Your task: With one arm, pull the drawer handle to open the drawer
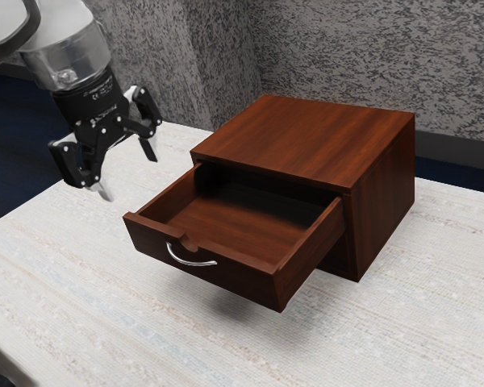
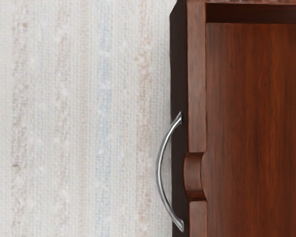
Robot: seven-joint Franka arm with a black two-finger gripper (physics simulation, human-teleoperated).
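A bare simulated room here, faintly homely: rough grey wall point(image 1: 347, 48), dark blue floor point(image 1: 16, 145), pale woven-look table point(image 1: 81, 322), and one small wooden cabinet point(image 1: 323, 137) like bedside furniture.

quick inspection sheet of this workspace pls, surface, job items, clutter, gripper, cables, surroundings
surface: pale striped table, flat, no spills or marks seen
job's things: dark wooden cabinet stands on the table; its drawer is pulled well out, nothing seen inside; the curved metal handle sits on the drawer front, untouched
clutter: nothing seen
grippers: gripper open, holding nothing, above the table at the exterior view's left of the drawer, apart from the handle
cables: nothing seen
surroundings: rough grey wall behind the cabinet; dark blue area beyond the table's edge
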